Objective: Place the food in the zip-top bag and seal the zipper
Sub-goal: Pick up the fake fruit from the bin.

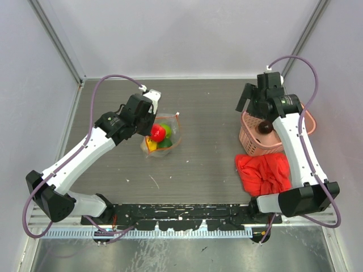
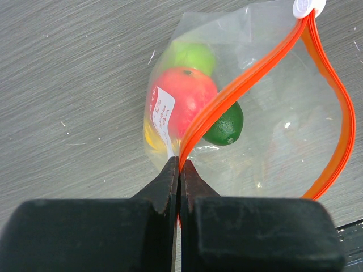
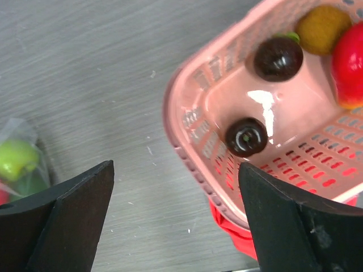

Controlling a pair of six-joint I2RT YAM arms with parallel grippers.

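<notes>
The clear zip-top bag (image 1: 164, 137) lies left of centre on the table, its mouth gaping. My left gripper (image 2: 180, 164) is shut on its orange zipper (image 2: 261, 68) at the near end of the strip. Food sits inside the bag: a red fruit (image 2: 184, 99), a light green one (image 2: 190, 56), a dark green one (image 2: 227, 126) and a bit of yellow (image 2: 150, 137). My right gripper (image 3: 176, 167) hangs open and empty above the left rim of the pink basket (image 3: 187, 107). That basket holds two dark brown fruits (image 3: 246, 136) (image 3: 277, 58), an orange one (image 3: 323, 25) and a red one (image 3: 349, 62).
A crumpled red cloth (image 1: 264, 173) lies just in front of the pink basket (image 1: 252, 146), under the right arm. White walls close in the table at the back and both sides. The arm bases and a black rail run along the near edge.
</notes>
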